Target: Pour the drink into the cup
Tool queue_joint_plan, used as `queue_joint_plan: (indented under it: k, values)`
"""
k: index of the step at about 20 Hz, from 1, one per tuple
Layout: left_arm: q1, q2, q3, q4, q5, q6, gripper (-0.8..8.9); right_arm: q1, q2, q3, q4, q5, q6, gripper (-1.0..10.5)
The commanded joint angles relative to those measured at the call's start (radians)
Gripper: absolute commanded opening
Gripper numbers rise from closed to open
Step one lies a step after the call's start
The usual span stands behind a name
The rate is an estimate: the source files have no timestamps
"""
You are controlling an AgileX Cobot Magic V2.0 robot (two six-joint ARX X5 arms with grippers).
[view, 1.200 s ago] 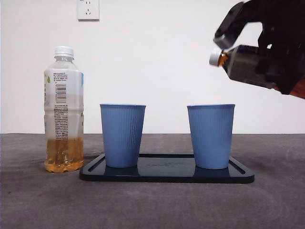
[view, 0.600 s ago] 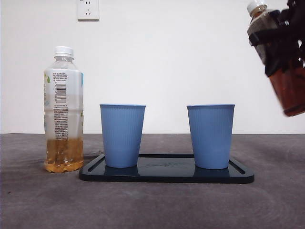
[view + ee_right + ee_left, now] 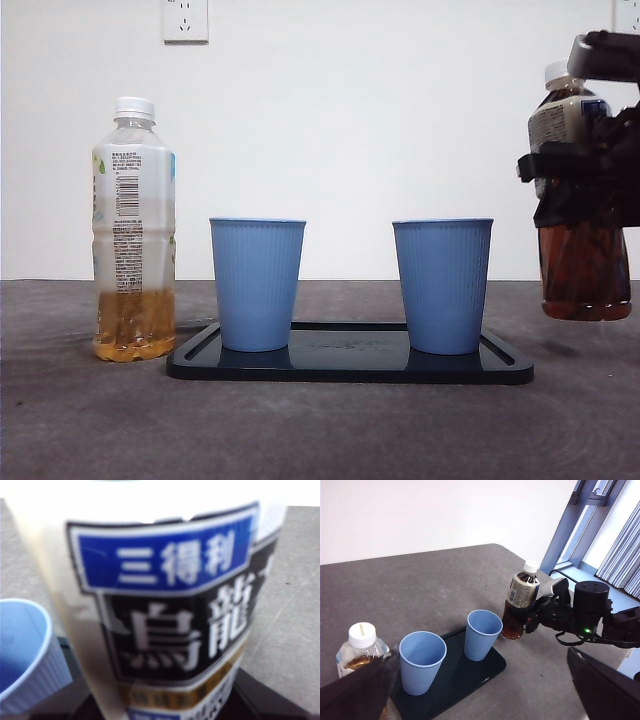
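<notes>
Right gripper (image 3: pixel 590 170) holds the dark tea bottle (image 3: pixel 583 255) upright in the air at the right edge of the front view, jaws clamped around its label band; the bottle's base hangs clear of the table (image 3: pixel 320 430), beside the black tray (image 3: pixel 350 368) and not over it. White cap on. The gripper body covers much of the bottle's middle, and the arm is cut off by the frame edge. Right wrist view is filled by the bottle label (image 3: pixel 170 610), blurred at close range; own jaws there barely visible at the bottom corners. Two blue cups stand upright on the tray: the right cup (image 3: pixel 442 285) nearer the held bottle, the left cup (image 3: pixel 257 283) well apart from it. Cup contents cannot be judged from the front view; from the left wrist view both look dry inside, though small. A second bottle (image 3: pixel 134 230), pale label, amber liquid low in it, capped, stands on the table just left of the tray. Left gripper (image 3: pixel 480 700) waits above the scene, jaws spread wide, only blurred dark tips visible
</notes>
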Motion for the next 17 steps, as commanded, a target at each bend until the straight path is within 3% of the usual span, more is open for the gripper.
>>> queue_joint_plan:
  k: [1,9,17]
  values:
    - [-0.003,0.006,0.018,0.010,0.003,0.005,5.91,0.003,0.053,0.010,0.108,0.001,0.014,1.8]
    - [-0.003,0.006,0.018,0.011,-0.001,0.005,5.91,0.003,0.191,0.009,0.210,0.001,0.038,1.7]
    - [-0.003,0.006,0.018,0.010,-0.001,0.005,5.91,0.003,0.190,0.009,0.221,0.002,0.048,1.7]
